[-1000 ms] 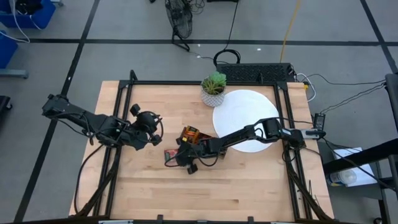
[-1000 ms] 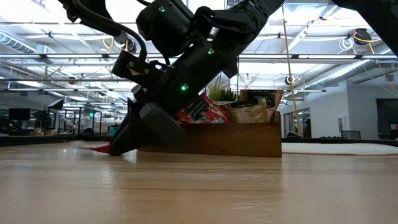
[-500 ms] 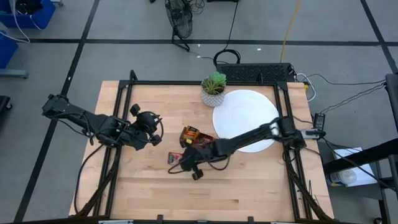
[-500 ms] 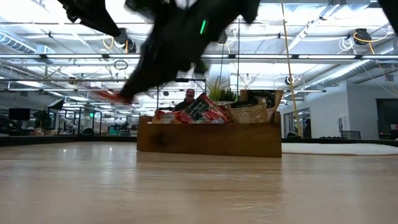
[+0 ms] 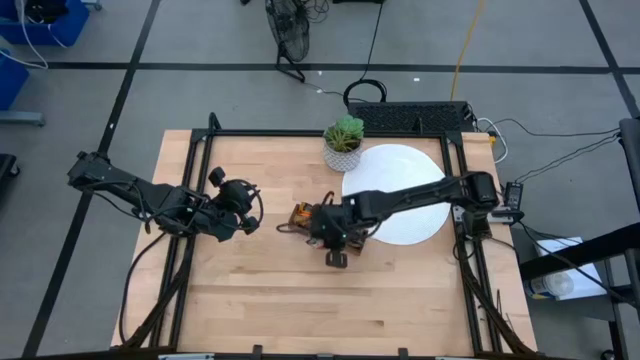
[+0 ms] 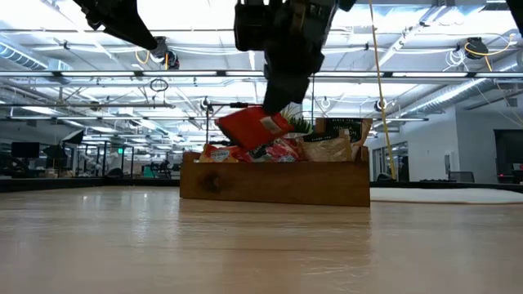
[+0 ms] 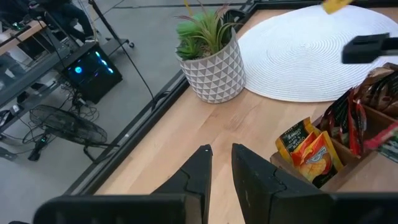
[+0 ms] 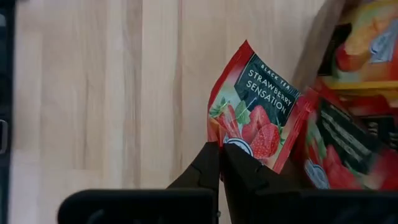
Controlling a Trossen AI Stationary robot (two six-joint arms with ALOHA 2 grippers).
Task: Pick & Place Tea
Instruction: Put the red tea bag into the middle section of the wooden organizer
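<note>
I see my right gripper (image 8: 219,163) clamped on a red tea sachet (image 8: 255,109) above the wooden tray (image 6: 278,181) packed with sachets, while my left gripper (image 7: 219,163), nearly closed, waits aside.

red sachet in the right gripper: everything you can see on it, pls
The red sachet is a flat, square, glossy packet with a dark label reading "Black Tea, Strawberry Sensation" above printed strawberries. The right gripper pinches one corner, fingers shut on it. It hangs tilted in the air, off the table, over the near end of the wooden tray, which holds more packets. In the low view it shows red with a small white patch, slanted, just above the tray's contents; whether it touches them I cannot tell.
</note>
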